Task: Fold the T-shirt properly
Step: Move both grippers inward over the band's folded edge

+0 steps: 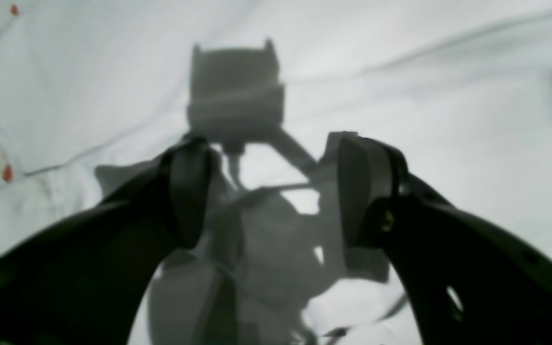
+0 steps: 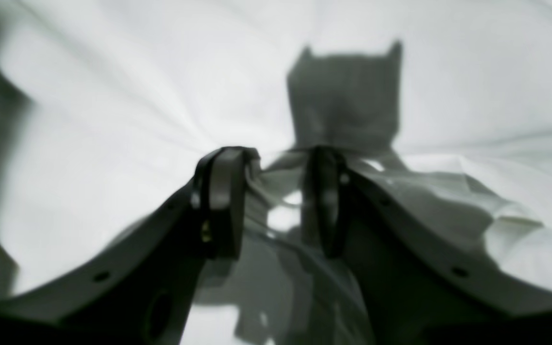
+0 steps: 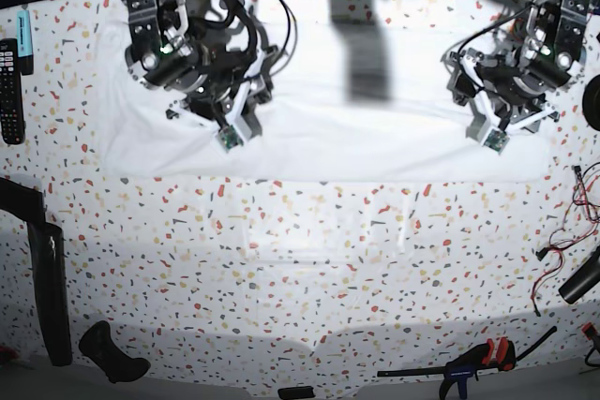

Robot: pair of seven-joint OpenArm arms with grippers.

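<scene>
Speckled worktop | T-shirt at 12, limp, light, wrinkly | left end effector jaws apart, empty | right end effector jaws part open, empty | we'd grip hem corners.

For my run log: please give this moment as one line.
left gripper: open, empty | right gripper: part open, empty | shirt: spread on table

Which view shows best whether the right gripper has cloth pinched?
The right wrist view: the right gripper fingers are apart with nothing between them, the T-shirt below. The base view shows that arm over the shirt, jaws hidden. The left wrist view shows only the left gripper, open above cloth.
</scene>
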